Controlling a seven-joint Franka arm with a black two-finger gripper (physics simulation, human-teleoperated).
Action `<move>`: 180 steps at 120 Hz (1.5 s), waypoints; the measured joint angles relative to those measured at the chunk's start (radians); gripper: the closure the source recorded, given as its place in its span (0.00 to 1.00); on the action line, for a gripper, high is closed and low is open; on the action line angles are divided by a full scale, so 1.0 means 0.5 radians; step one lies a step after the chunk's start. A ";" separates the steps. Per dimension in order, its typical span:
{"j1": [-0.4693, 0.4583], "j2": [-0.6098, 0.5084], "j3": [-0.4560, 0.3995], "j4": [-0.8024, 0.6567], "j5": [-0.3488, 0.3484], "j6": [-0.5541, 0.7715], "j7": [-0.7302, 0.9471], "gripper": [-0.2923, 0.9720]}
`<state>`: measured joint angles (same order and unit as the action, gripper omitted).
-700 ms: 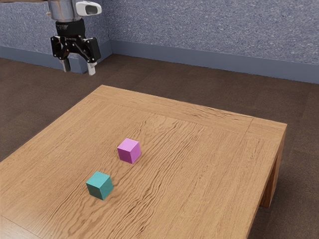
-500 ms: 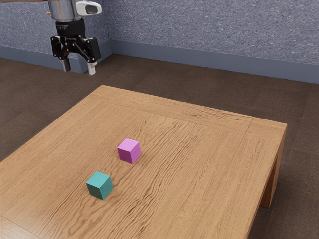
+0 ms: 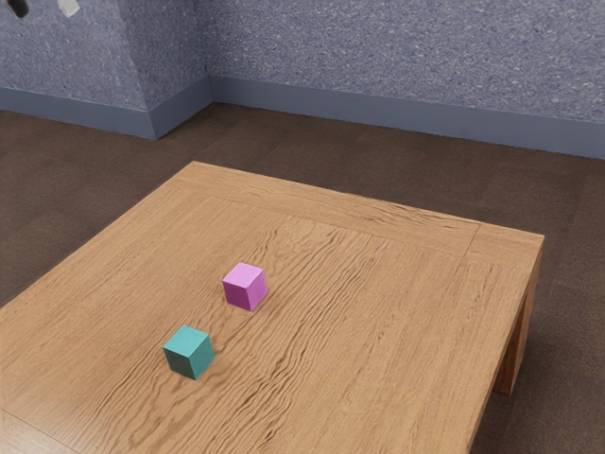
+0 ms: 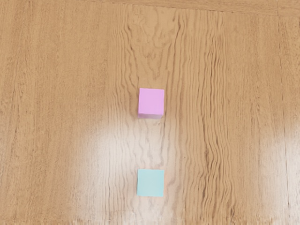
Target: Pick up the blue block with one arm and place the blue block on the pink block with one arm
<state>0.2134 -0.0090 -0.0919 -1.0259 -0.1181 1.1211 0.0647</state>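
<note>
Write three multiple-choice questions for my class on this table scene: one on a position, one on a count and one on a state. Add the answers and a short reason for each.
1. In the exterior view, where is the blue block relative to the pink block?
A. Nearer the camera, toward the view's left
B. On top of it
C. Behind it, toward the wall

2. How many blocks are on the table?
A. One
B. Two
C. Four

3. What state is the blue block in?
A. Held in the hand
B. Resting on the table, apart from the pink block
C. Leaning against the pink block

Answers:
1 A: it lies lower and further left in that view.
2 B: one blue and one pink block show.
3 B: bare wood shows between the two blocks.
</note>
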 joint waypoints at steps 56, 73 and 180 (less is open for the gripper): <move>-0.069 -0.634 -0.166 -2.278 0.211 1.153 0.085 0.23; -0.079 -0.444 -0.172 -2.374 0.199 1.327 0.077 0.23; -0.057 -0.140 -0.219 -2.965 0.166 2.581 0.053 0.23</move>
<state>0.1851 -0.0790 -0.2017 -2.5086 -0.0354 2.4118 0.0911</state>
